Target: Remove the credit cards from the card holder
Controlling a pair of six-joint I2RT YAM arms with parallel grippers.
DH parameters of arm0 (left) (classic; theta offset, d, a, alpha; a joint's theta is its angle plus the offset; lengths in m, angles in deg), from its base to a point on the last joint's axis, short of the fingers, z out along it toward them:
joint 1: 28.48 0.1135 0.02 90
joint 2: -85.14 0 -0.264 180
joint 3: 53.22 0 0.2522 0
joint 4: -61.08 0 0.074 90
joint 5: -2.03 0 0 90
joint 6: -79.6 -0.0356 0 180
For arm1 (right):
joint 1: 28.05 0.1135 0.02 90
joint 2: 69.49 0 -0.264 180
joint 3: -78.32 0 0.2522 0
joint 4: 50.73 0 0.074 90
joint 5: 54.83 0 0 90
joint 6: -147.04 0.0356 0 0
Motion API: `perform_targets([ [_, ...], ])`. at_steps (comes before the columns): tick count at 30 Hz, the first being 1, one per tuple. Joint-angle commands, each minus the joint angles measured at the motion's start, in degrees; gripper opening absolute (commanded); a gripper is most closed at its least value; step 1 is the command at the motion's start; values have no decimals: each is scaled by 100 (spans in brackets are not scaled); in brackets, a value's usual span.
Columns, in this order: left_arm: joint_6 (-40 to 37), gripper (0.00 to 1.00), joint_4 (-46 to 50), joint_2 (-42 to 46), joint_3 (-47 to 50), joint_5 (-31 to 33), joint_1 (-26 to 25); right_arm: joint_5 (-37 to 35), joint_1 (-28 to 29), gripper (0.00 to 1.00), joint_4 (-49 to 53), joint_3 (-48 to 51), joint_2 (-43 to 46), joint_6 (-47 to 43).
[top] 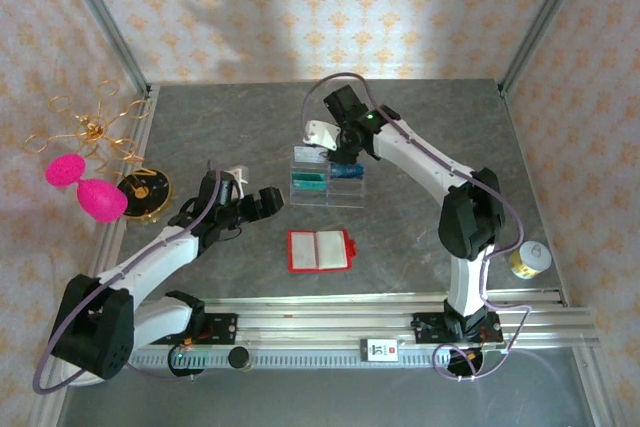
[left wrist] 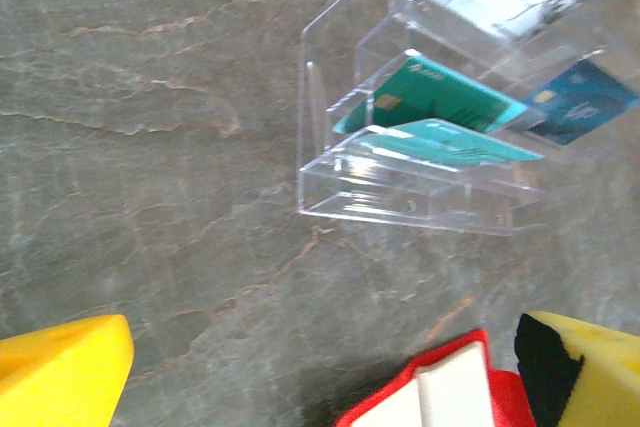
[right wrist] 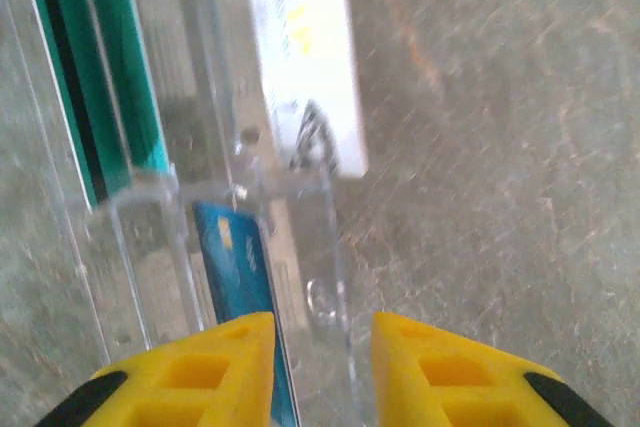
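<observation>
Spotted card holder (top: 320, 251) at three o'clock from wide-open, empty left claw (left wrist: 320, 357); part-open right claw (right wrist: 322, 347), empty too, farther off.

Bare tabletop (top: 230, 122) across the far strip and down the left-middle: free passage there. Blocked at centre by clear tray (top: 330, 182), upright slots holding cards (left wrist: 440, 97). Crowded further by right end effector (top: 345, 155) at the tray's far side and its arm (top: 430, 162) slanting in from the right. Narrow open lane between tray and red wallet (top: 320, 251). Left end effector (top: 262, 202) just beside that lane's left mouth. Hemmed at left edge by pink ornament (top: 100, 199) and gold wire stand (top: 95, 132), at right edge by small can (top: 528, 260), along near side by metal rail (top: 380, 309).
</observation>
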Motion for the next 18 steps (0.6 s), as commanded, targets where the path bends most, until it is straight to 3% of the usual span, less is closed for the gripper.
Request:
perform_targets([
  [1,496,99,-798,261,256,-445,52,470,227,34,-542,201,620,974],
  [3,663,99,-999,397,368,-551,60,508,369,35,-1170,605,920,1629],
  [10,1114,99,-1514,1169,1128,-910,53,448,774,44,-3290,2423,1719,5302],
  [18,1725,99,-2232,2059,2207,-1110,52,-513,2021,42,-3169,3993,1696,6888],
])
